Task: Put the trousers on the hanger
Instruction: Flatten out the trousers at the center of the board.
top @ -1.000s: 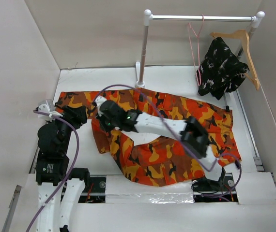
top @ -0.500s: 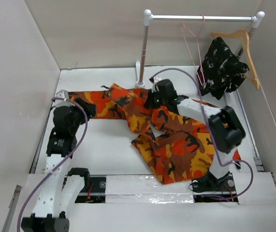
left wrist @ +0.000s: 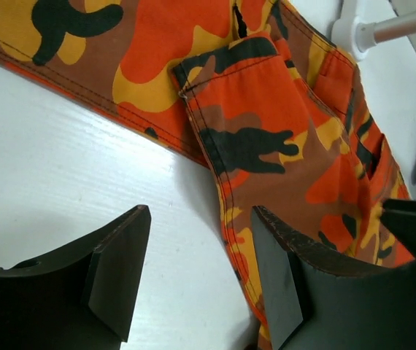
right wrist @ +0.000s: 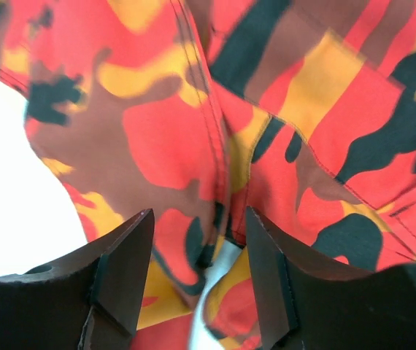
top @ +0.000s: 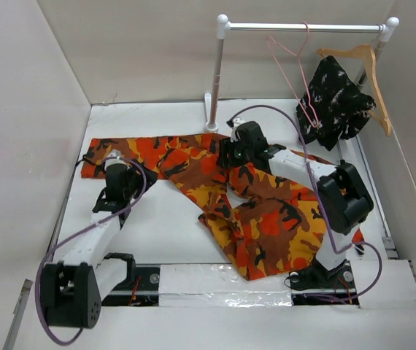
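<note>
Worktop [top: 157, 233] in white is carrying the whole scene, and the trousers [top: 266, 219], in orange, red, yellow and black camouflage, are lying spread across it. In the top view, one leg is stretching flat toward 10 o'clock and the rest is bunching in folds from the centre down to 5 o'clock, near the right arm's base. A white clothes rack [top: 215, 73] is standing at the far edge, with its post at 12 o'clock and its rail running toward 2 o'clock. The right arm [top: 339, 197] is reaching over the bunched cloth from 5 o'clock toward the centre, while the left arm [top: 91, 240] is stretching from 7 o'clock up toward 10 o'clock. A black-and-white garment [top: 333, 102] is hanging at 2 o'clock on a wooden hanger [top: 372, 65]. Just beside it, toward 1 o'clock, the hanger [top: 288, 73], a thin pink wire one, is hanging tilted from the rail, well apart from the trousers. The right hand [right wrist: 197, 270] is hovering low over the trouser legs near the rack's foot; its jaws are standing apart with folded cloth showing beneath the gap, and it is gripping nothing. The left hand [left wrist: 201, 270] is sitting at the near edge of the flat leg; its jaws are also standing apart over bare worktop and the leg's stitched hem, and it is holding nothing, though whether its right finger is touching the cloth is not clear.
</note>
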